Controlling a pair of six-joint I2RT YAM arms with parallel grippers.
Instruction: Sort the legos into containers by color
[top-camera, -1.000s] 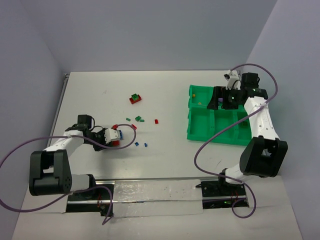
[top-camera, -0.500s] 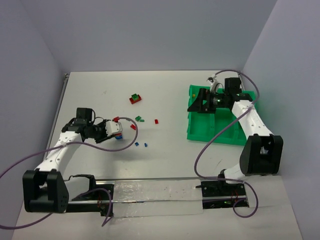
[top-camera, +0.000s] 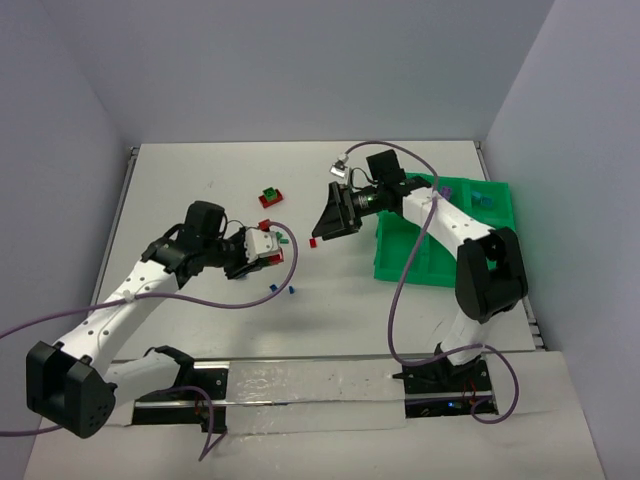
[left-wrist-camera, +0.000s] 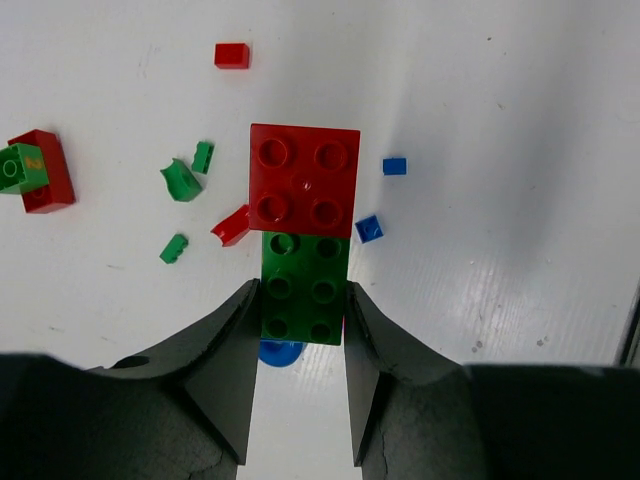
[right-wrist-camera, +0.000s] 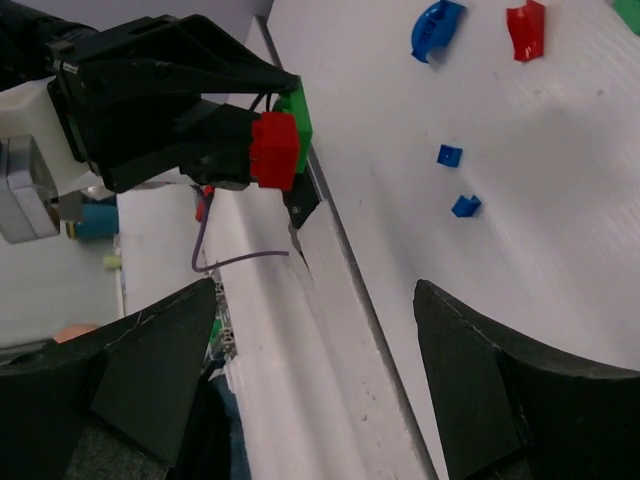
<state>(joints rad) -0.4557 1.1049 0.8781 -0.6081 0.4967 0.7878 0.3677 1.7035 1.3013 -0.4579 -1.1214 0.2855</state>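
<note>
Saw bare table (top-camera: 180, 190) along the left and upper edges of the top view, and again in a wide strip at lower centre, above the arm bases. Saw the right side taken up by the tray (top-camera: 385, 255), close to the right wall. Noted loose legos (top-camera: 270, 196) dotted mid-frame, between the two claws and just below them.

Reached with the left arm from lower left up and rightward, elbow bent, bringing the left claw (top-camera: 268, 246) to centre-left, well apart from the tray. Pinched there, partly closed, a green brick (left-wrist-camera: 305, 290) by its sides, with a red brick (left-wrist-camera: 304, 180) stuck on its outer end, over the scattered pieces. Stretched the right arm leftward across the tray's upper left corner, with the right claw (top-camera: 330, 214) just off the tray, over the table. Spread its fingers (right-wrist-camera: 150, 360) wide, with nothing between them.
</note>
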